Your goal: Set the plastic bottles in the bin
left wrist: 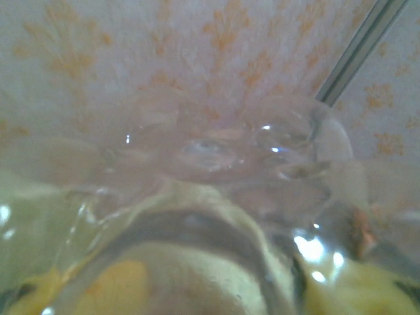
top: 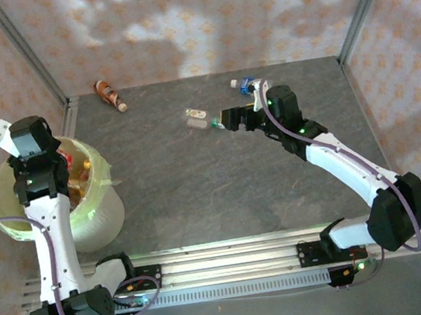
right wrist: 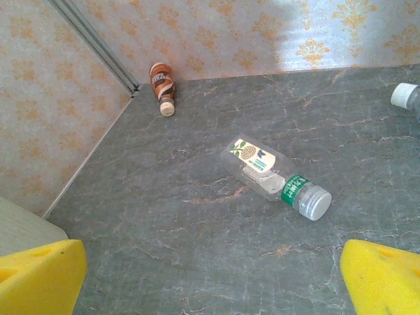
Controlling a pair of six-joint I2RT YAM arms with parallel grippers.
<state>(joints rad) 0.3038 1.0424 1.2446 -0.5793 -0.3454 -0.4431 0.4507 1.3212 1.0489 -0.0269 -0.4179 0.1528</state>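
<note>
Reader: Surface and enclosure?

Legend: Dark grey, marble-veined tabletop, walled on three sides by pale panels printed with orange motifs. Metal posts rise at the far corners. A ribbed rail carrying both arm bases runs along the near edge.

Reader: Bottles and bin?

Legend: The bin stands at the near left edge, with orange-labelled bottles inside. A green-banded bottle lies on its side mid-table, a brown bottle lies near the far left corner, and a blue-labelled bottle lies near the far edge. Open tabletop stretches between the bin and the right arm.

Reader: Grippers?

Legend: The right gripper is spread wide, its yellow pads well apart with nothing between them, near the green-banded bottle's cap. The left gripper hangs over the bin. A transparent bottle sits right against its camera, and whether the jaws grip it cannot be told.
</note>
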